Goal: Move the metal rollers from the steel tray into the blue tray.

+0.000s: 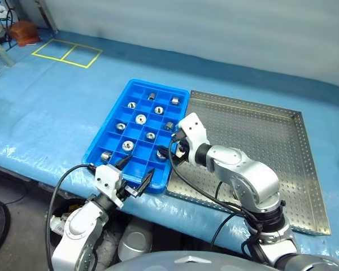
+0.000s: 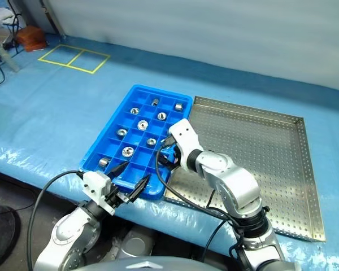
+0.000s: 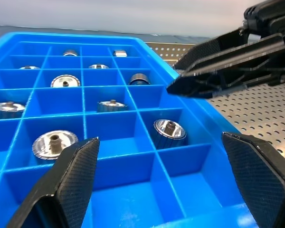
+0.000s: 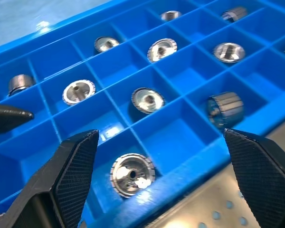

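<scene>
Rollers first: the small shiny silver metal rollers (image 1: 140,119) all sit in the bright blue plastic tray with the grid of square compartments (image 1: 99,147), one per cell, spread over its rows. I count roughly ten in the head views. Some lie flat with the centre hole facing up, a couple lie on their side.

That blue tray sits on the blue table cover (image 1: 45,107), its long edge touching or just beside the large shallow perforated steel tray (image 1: 305,169) on the robot's right. No roller is on the steel tray's floor where I can see it, though the right arm covers part of the near corner.

Right gripper (image 1: 172,151) hangs over the near right corner of the blue tray, fingers spread wide and holding nothing. In its wrist view a roller (image 4: 132,175) lies in the cell right below, between the two black fingers (image 4: 69,175) but not touched.

Left gripper (image 1: 134,174) is at the near edge of the blue tray, pointing across it, jaws wide apart and empty too.

Yellow tape rectangles (image 1: 66,53) are marked on the cover, far left.
</scene>
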Robot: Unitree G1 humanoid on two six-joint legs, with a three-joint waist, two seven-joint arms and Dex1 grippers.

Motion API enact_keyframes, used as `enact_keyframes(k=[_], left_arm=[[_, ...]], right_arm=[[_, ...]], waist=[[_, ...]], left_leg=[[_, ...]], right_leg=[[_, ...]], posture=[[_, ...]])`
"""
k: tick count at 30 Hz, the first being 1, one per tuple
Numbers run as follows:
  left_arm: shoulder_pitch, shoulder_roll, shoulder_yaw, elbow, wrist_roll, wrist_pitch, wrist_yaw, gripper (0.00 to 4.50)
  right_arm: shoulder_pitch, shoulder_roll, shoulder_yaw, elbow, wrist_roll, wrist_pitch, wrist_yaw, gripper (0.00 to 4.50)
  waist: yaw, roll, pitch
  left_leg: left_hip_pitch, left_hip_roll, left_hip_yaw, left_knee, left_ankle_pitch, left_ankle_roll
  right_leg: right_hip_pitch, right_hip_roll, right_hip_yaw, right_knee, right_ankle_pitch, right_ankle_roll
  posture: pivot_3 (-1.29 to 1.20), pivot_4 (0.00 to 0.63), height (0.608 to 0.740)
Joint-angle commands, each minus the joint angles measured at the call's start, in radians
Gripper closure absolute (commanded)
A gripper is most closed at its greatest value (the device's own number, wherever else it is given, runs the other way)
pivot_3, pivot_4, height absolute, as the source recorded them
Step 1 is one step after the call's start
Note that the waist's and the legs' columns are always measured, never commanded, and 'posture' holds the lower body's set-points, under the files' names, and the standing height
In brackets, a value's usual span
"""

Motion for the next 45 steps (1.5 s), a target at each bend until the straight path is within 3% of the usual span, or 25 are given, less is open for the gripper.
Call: enact_keyframes(k=[1,6,14,19,36,45], left_arm=[[-0.052,0.015,-0.025,0.017,-0.004,-0.03,-0.047,0.0],[-0.124,0.039,-0.051,0.061,-0.007,-0.033,-0.1,0.0],[-0.165,0.046,-0.077,0.086,-0.036,-0.015,-0.164,0.0],[-0.138,0.041,-0.088,0.06,-0.064,0.016,-0.16,0.0],[-0.151,0.193,-0.061,0.026,-0.103,0.026,-0.276,0.0],[-0.183,0.182,-0.027,0.086,-0.122,-0.026,-0.316,0.0]], right_arm=[[0.03,0.001,-0.091,-0.119,-0.005,0.044,-0.055,0.02],[0.086,-0.002,-0.165,-0.213,-0.009,0.138,-0.104,0.02],[0.2,0.009,-0.192,-0.313,-0.003,0.245,-0.132,0.02],[0.223,0.016,-0.204,-0.341,0.006,0.291,-0.129,0.02],[0.327,0.021,-0.179,-0.324,0.001,0.394,-0.122,0.02],[0.37,0.004,-0.172,-0.291,-0.022,0.383,-0.134,0.02]], waist=[[-0.014,0.001,0.0],[-0.067,0.005,0.001],[-0.2,0.005,0.001],[-0.234,0.005,0.001],[-0.252,0.004,0.001],[-0.252,0.004,0.001]], left_leg=[[0.0,0.0,0.0,0.0,0.0,0.0],[0.001,-0.001,-0.002,0.003,0.001,0.001],[0.001,-0.002,-0.001,0.003,0.001,0.002],[0.005,-0.001,-0.001,0.002,0.001,0.002],[0.006,-0.001,-0.001,0.0,0.001,0.002],[0.006,-0.001,-0.001,0.0,0.001,0.002]], right_leg=[[0.0,0.0,0.0,0.0,0.0,0.0],[0.002,-0.001,-0.001,0.001,0.0,0.0],[0.004,-0.002,0.001,0.001,0.001,0.001],[0.004,-0.001,0.002,0.004,0.0,0.0],[0.003,-0.001,0.005,0.004,0.0,0.0],[0.003,-0.001,0.005,0.004,0.0,0.0]], posture=[[0.25,0.15,0.74],[0.18,0.15,0.74],[0.14,0.15,0.74],[0.14,0.15,0.74],[0.19,0.15,0.74],[0.18,0.15,0.74]])
